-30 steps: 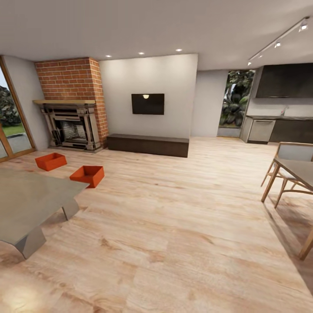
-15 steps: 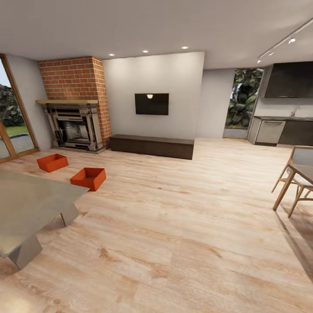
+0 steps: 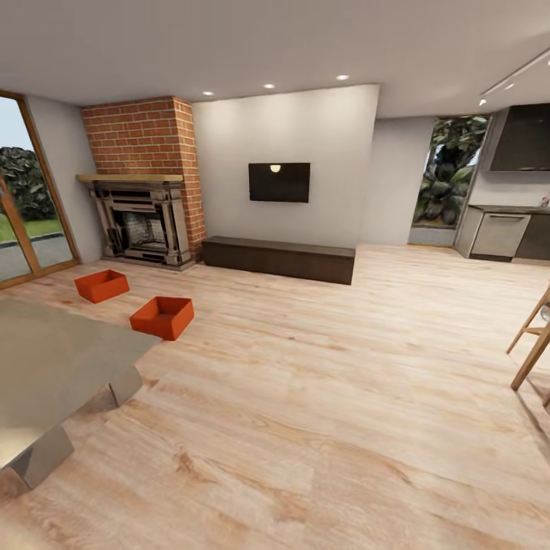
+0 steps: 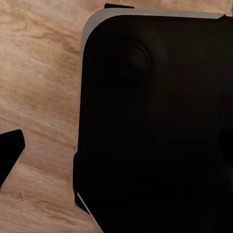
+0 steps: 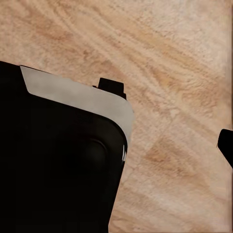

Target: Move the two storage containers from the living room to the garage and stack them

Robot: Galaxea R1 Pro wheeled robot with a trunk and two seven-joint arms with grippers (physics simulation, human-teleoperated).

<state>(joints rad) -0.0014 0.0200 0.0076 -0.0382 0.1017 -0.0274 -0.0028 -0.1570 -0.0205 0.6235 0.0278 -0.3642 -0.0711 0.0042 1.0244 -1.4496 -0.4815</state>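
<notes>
Two red-orange storage containers stand open-topped on the light wood-plank floor of the living room in the head view. One container [image 3: 101, 285] lies nearer the brick fireplace [image 3: 141, 221]; the other container [image 3: 162, 317] sits just off the corner of the grey coffee table [image 3: 53, 367]. They are a short gap apart and both upright. A single dark fingertip [image 4: 9, 153] shows at the edge of the left wrist view, and another fingertip [image 5: 226, 145] at the edge of the right wrist view, both over bare planks. The garage is out of view.
The robot's black base [image 4: 160, 126] fills much of each wrist view. A low dark bench [image 3: 279, 260] runs under the wall TV [image 3: 279, 182]. Wood-framed glass doors [image 3: 30, 198] are at the left, a wooden chair [image 3: 531, 344] and kitchen units [image 3: 504, 233] at the right.
The whole head picture has slid to the right: the camera has turned left. The containers, table and fireplace have not moved on the floor.
</notes>
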